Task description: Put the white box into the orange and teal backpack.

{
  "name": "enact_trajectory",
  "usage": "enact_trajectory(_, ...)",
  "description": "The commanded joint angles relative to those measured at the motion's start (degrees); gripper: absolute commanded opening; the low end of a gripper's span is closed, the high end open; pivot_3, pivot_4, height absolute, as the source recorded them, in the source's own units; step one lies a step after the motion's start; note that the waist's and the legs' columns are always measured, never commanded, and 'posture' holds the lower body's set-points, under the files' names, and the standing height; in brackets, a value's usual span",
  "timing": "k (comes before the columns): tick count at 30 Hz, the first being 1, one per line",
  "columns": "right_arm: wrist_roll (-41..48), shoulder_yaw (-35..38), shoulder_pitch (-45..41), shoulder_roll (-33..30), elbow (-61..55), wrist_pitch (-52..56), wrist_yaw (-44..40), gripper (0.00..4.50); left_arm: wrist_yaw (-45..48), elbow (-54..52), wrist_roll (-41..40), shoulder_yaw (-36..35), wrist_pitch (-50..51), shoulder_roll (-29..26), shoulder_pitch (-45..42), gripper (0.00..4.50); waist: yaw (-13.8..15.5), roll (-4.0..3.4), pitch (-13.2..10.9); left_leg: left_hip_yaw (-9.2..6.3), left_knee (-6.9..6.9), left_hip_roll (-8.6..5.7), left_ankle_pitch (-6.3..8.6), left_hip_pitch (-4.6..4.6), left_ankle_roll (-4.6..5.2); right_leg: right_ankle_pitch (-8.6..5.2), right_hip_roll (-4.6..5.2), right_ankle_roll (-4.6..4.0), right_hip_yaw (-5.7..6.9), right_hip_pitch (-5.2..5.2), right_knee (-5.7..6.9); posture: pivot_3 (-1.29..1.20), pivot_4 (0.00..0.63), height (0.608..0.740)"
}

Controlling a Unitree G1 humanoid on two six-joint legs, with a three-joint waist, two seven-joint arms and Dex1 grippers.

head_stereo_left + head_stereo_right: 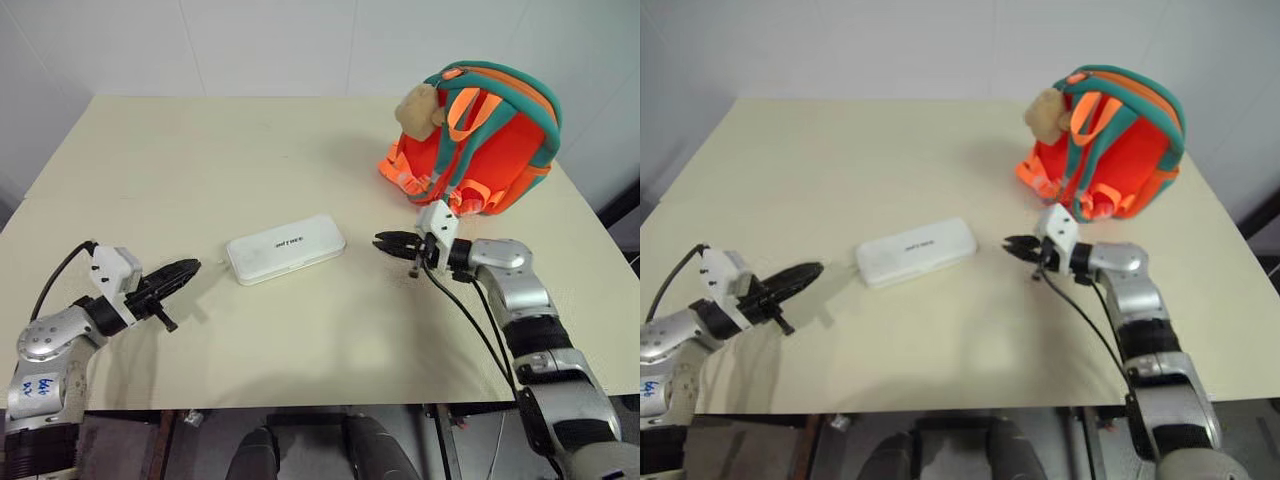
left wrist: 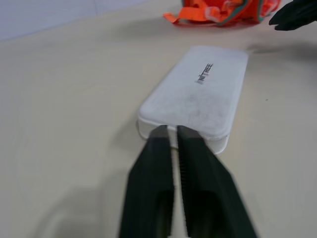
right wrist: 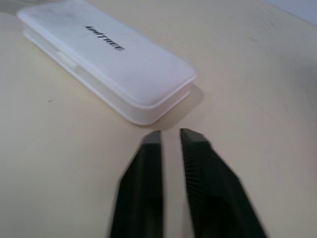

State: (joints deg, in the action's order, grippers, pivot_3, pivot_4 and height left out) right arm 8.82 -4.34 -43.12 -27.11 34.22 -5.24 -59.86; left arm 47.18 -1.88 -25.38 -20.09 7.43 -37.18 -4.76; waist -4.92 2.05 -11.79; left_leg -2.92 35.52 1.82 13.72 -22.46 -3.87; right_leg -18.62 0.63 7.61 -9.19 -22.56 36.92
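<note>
The white box (image 1: 285,247) lies flat on the table's middle, dark lettering on its lid. The orange and teal backpack (image 1: 480,140) stands at the far right, a beige plush charm (image 1: 418,108) at its top. My left gripper (image 1: 190,268) is shut, level, tips a short way off the box's left end (image 2: 183,124). My right gripper (image 1: 381,240) is nearly shut, pointing at the box's right end (image 3: 163,94) with a small gap between. Neither gripper holds anything.
The cream table (image 1: 200,160) has bare room on its left and far side. Its front edge (image 1: 300,407) is crossed by both arms. A black cable (image 1: 465,320) hangs along my right forearm.
</note>
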Motion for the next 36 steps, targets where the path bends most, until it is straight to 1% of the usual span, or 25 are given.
enact_trajectory(1,-3.86,-0.23,-5.71,1.3,10.09,-5.09,4.48,0.06,-5.69,-3.65,2.38,1.35,1.64,1.67,-0.2,0.0,-0.04,0.0,0.0,-0.01,0.0,0.0,0.0,0.01,0.0,0.0,0.0,0.0,0.01,0.01,0.0,0.0,0.15,0.74)
enact_trajectory(5,-6.96,0.04,-13.15,4.17,22.56,-8.42,9.77,0.06,-12.25,-3.92,6.1,3.93,3.0,4.69,-1.47,0.0,-0.41,0.0,0.0,0.0,0.01,-0.01,0.0,0.04,0.0,0.01,-0.01,0.01,-0.01,0.02,0.03,0.0,0.15,0.74)
enact_trajectory(7,-8.03,0.16,-15.52,5.36,26.83,-9.42,11.27,0.06,-14.61,-4.1,7.33,4.81,3.6,5.95,-2.05,0.0,-0.78,0.0,0.0,-0.01,0.01,0.0,-0.01,0.04,-0.01,0.01,-0.02,0.01,0.0,0.01,0.07,0.0,0.15,0.74)
enact_trajectory(10,-9.78,-0.33,-18.04,7.73,31.77,-10.89,12.63,0.06,-17.57,-2.95,9.47,6.44,3.98,7.51,-3.47,0.0,-1.47,0.0,0.0,-0.02,-0.01,0.0,-0.01,0.03,-0.01,0.01,-0.02,0.01,0.01,0.01,0.07,0.0,0.15,0.74)
enact_trajectory(14,-11.67,-0.77,-19.65,10.57,35.35,-10.92,13.15,0.06,-19.19,-1.62,11.07,8.34,3.81,8.97,-5.23,0.0,-1.93,0.0,0.0,-0.02,-0.01,-0.01,-0.01,0.04,-0.02,0.01,-0.03,0.01,0.0,0.01,0.1,0.0,0.15,0.74)
enact_trajectory(24,-11.93,-0.67,-18.05,14.8,35.27,-10.9,7.88,0.06,-19.12,-2.07,11.36,9.64,4.35,9.87,-5.14,0.0,-3.21,-0.01,0.0,-0.07,0.01,-0.02,-0.03,0.08,-0.05,0.01,-0.06,0.02,0.01,0.03,0.22,0.0,0.15,0.74)
enact_trajectory(30,-11.32,-0.56,-16.33,14.88,32.87,-10.24,4.23,0.06,-18.48,-2.32,11.03,9.94,4.6,9.9,-4.33,0.0,-3.17,0.0,0.01,-0.11,0.06,-0.03,-0.05,0.11,-0.09,0.01,-0.07,0.02,0.02,0.06,0.31,0.0,0.15,0.74)
enact_trajectory(36,-10.24,-0.62,-12.57,14.35,26.59,-8.53,0.54,0.06,-19.26,-2.6,10.96,9.03,4.17,10.17,-3.08,0.0,-3.4,0.0,0.01,-0.11,0.06,-0.02,-0.05,0.19,-0.09,0.01,-0.1,0.02,0.0,0.1,0.36,0.0,0.15,0.74)
